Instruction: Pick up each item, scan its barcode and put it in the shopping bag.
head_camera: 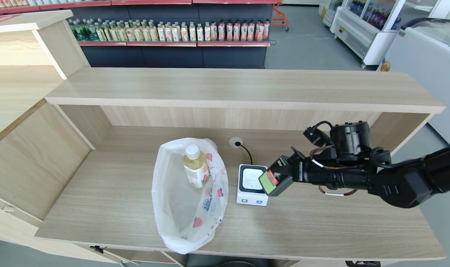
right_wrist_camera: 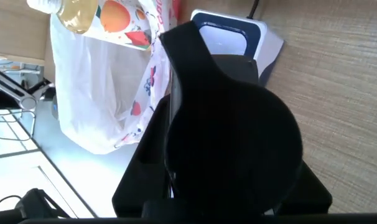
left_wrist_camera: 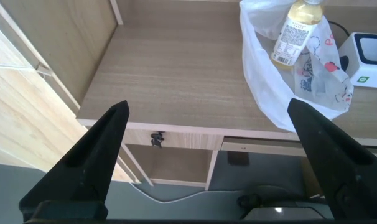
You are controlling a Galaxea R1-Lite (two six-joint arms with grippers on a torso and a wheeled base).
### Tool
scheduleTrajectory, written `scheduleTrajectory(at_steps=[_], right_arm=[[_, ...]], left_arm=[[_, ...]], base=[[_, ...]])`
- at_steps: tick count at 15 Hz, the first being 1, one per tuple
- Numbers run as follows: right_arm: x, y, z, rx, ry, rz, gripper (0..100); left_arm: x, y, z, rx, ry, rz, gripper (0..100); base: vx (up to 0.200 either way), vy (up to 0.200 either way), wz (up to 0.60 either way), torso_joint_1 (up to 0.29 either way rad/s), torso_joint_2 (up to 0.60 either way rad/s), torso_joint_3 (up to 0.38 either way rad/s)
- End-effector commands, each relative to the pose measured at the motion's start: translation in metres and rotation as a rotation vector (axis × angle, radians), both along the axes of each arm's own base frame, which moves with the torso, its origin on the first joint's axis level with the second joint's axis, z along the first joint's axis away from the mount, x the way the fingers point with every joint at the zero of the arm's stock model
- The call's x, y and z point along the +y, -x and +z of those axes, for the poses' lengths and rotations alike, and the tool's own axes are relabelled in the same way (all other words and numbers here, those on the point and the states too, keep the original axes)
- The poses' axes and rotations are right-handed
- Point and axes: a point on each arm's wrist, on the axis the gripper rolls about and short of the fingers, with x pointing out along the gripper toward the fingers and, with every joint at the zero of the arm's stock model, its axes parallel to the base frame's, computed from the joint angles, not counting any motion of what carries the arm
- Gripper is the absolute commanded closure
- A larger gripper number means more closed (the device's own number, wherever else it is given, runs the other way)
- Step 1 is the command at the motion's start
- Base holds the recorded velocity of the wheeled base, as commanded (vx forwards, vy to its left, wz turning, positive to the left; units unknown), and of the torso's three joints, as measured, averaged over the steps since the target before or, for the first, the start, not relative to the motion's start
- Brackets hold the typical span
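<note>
A white plastic shopping bag (head_camera: 173,207) with fruit prints lies open on the wooden counter (head_camera: 321,230), and a yellow-tea bottle (head_camera: 195,167) stands inside it. Right of the bag sits a white barcode scanner (head_camera: 251,183). My right gripper (head_camera: 282,173) is shut on a small dark item (head_camera: 273,181) with a green face and red label, held just over the scanner's right edge. In the right wrist view the item (right_wrist_camera: 232,143) hides the fingers, with the scanner (right_wrist_camera: 238,37) and bag (right_wrist_camera: 107,93) beyond. My left gripper (left_wrist_camera: 207,162) hangs open off the counter's front edge, near the bag (left_wrist_camera: 269,87).
The scanner's black cable (head_camera: 247,152) runs to a hole in the counter behind it. A raised ledge (head_camera: 239,87) walls the back and a wooden panel (head_camera: 35,155) closes the left side. Bare counter lies left of the bag and right of the scanner.
</note>
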Motion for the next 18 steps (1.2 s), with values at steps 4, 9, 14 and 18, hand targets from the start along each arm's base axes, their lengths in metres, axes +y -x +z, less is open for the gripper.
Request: scheduleTrajectory(at_steps=[4, 9, 14, 18], right_arm=[[0.023, -0.012, -0.016, -0.007, -0.003, 0.041, 100], [0.029, -0.024, -0.020, -0.018, 0.008, 0.019, 100], [0.036, -0.029, -0.023, -0.021, 0.004, 0.031, 100], [0.044, -0.037, -0.027, -0.025, 0.001, 0.041, 100]], left_arm=[[0.000, 0.000, 0.000, 0.000, -0.001, 0.000, 0], [0.000, 0.000, 0.000, 0.000, 0.001, 0.000, 0], [0.000, 0.000, 0.000, 0.000, 0.001, 0.000, 0], [0.000, 0.000, 0.000, 0.000, 0.001, 0.000, 0]], base=[[0.000, 0.000, 0.00, 0.000, 0.00, 0.000], [0.000, 0.000, 0.00, 0.000, 0.00, 0.000], [0.000, 0.000, 0.00, 0.000, 0.00, 0.000], [0.000, 0.000, 0.00, 0.000, 0.00, 0.000]])
